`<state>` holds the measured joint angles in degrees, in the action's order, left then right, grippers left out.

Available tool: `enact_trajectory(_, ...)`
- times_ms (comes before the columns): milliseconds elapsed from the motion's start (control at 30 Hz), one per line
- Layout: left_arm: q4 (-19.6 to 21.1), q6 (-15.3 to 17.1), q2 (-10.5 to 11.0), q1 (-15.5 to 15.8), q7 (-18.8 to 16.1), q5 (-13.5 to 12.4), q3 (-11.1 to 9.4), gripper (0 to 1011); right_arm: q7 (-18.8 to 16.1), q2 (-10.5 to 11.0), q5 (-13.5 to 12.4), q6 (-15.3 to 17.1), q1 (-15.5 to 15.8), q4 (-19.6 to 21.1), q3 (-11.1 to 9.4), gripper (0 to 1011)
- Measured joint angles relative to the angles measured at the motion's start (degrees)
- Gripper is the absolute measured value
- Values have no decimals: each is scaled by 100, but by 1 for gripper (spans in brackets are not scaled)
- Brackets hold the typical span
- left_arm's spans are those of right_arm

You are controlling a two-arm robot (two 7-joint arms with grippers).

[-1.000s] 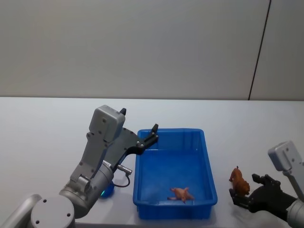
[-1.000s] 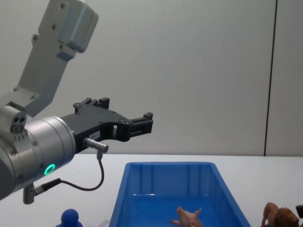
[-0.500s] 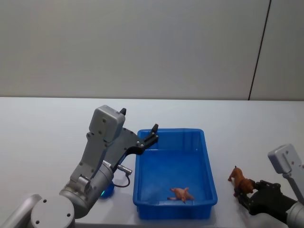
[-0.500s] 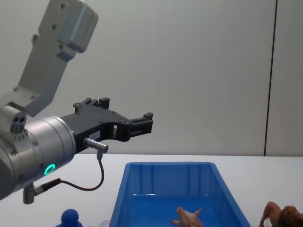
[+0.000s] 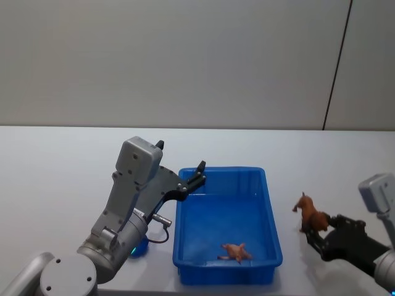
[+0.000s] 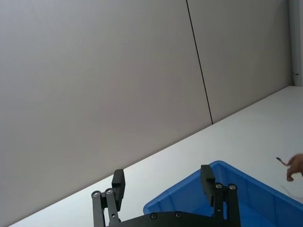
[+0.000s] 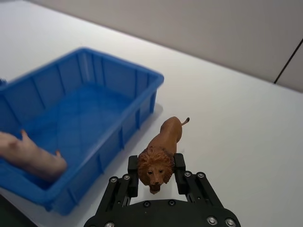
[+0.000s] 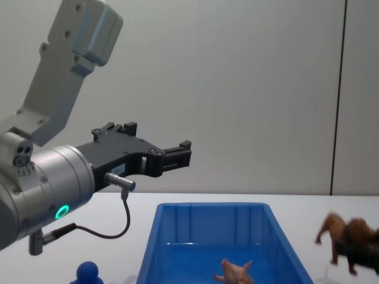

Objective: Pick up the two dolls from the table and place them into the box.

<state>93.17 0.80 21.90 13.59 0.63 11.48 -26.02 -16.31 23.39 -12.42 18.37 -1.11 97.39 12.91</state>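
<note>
Pinching the brown lion (image 7: 161,153) by its maned head, the right gripper (image 7: 156,172) has a finger pressed to each side of the mane. Lion's long axis runs out from the gripper, tail at the far end, angled a bit left twd the box (image 5: 271,209). In chest view it looks lifted clear of the table (image 5: 62,160).

Key relation: box lies left of the lion, just beside, w/ its right wall between them. So, as I judge it, the next move is a short carry left over the rim, then release. The left arm is the nearer one to the chest camera.

Box contents: pinkish-tan animal (image 5: 235,251) lying on the floor at the near end; rest of the floor bare.

Left gripper (image 8: 185,152) hovers above the box's far-left corner, fingers spread, nothing btwn them. Blue round-headed figure (image 8: 89,273) sits on the table left of the box, near side, by the left arm.
</note>
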Motion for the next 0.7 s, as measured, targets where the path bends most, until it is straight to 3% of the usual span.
enact_trajectory(367,0,0,0,0,0,0,0,1002,-40,-123,-247,-127,-132,512,-2,424)
enact_trajectory(700,0,0,0,0,0,0,0,1002,-173,-411,-123,336,-412,658,197,424)
